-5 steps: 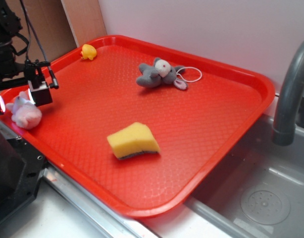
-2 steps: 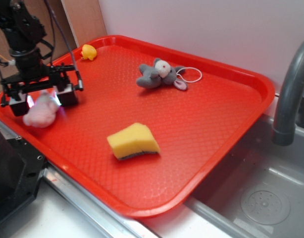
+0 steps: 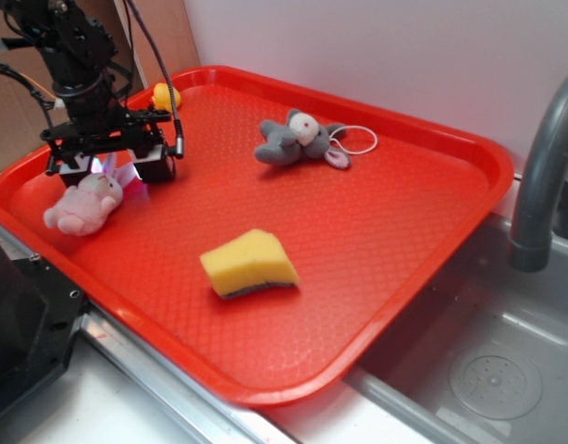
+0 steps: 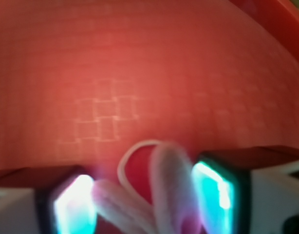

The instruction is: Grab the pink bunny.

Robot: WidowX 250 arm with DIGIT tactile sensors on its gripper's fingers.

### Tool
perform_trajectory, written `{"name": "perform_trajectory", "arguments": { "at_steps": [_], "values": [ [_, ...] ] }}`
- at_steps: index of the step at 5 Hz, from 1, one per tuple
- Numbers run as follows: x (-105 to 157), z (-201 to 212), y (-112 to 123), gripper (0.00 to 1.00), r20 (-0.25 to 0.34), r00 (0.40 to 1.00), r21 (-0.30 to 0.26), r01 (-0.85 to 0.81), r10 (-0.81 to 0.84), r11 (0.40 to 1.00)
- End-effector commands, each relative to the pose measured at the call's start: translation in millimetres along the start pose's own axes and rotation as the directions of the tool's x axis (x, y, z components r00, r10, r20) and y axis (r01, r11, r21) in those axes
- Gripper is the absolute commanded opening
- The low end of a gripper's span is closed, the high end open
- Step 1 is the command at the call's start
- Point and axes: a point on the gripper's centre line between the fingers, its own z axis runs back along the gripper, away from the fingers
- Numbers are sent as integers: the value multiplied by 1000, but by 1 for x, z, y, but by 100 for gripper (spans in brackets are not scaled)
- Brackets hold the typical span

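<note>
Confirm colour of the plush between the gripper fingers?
Pale pink: the pink bunny, clearest in the exterior view, ears between the gripper fingers.

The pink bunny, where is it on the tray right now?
In the exterior view the pink bunny lies near the red tray's left edge, directly under the gripper, well left of the yellow sponge. The wrist view shows its ears between the fingers.

Exterior bright, sharp; wrist view blurred, glowing.
</note>
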Motion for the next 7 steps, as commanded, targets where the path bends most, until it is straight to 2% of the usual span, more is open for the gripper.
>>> {"name": "perform_trajectory", "arguments": {
  "at_steps": [1, 2, 3, 4, 5, 6, 7],
  "values": [
    [-24, 19, 17, 0, -104, 986, 51, 135, -129, 990],
    [-15, 58, 15, 0, -55, 968, 57, 250, -247, 967],
    [-5, 107, 6, 0, 65, 939, 30, 336, -337, 941],
    [4, 135, -24, 0, 107, 908, 59, 401, -405, 914],
    [-4, 147, -56, 0, 131, 853, 75, 500, -506, 863],
    [-20, 156, -63, 0, 169, 818, 43, 552, -550, 833],
    [-19, 155, -58, 0, 160, 827, 10, 544, -539, 839]
  ]
}}
